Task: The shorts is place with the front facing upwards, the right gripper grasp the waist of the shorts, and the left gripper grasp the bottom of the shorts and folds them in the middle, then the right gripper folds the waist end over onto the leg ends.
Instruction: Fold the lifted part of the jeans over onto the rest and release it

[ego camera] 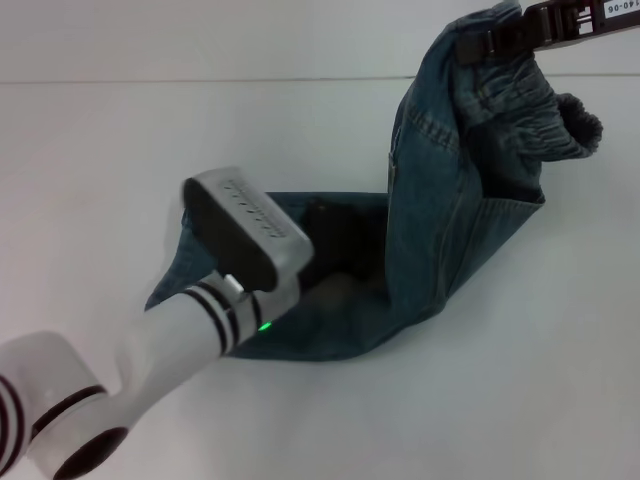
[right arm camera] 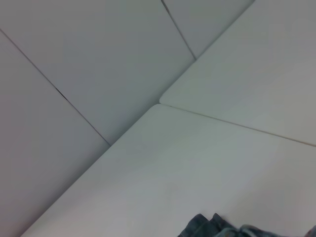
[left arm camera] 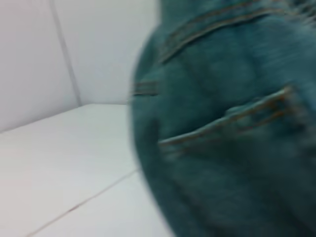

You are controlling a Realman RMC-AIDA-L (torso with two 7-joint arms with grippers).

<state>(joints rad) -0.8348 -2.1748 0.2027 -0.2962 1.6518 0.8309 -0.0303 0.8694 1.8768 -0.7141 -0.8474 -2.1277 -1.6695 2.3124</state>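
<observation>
Holding the waist end of the shorts (ego camera: 440,240) high at about one o'clock in the head view, our right gripper (ego camera: 500,40) has its fingers clamped on the elastic waistband, and the denim hangs from it in a tall, slack fold down to the white table (ego camera: 560,380). The leg ends lie flat on the table near the centre, partly under our left arm. Our left gripper (ego camera: 248,232) sits low over the leg portion, below and to the left of the raised cloth; we cannot tell whether its fingers are parted or pinching the fabric, since its housing covers them, and its wrist camera shows only denim with a pocket seam close up.

The main risk, as we judge it, is the waistband slipping out of the right gripper's narrow pinch while the heavy cloth swings over. A second risk is dragging: if the left gripper is not pinning the legs, pulling the waist across could slide the whole garment rather than fold it. Our left arm also lies along the landing area, so the waist may drape onto it.

Nothing else stands on the table; only the panel seams (right arm camera: 232,126) show.
</observation>
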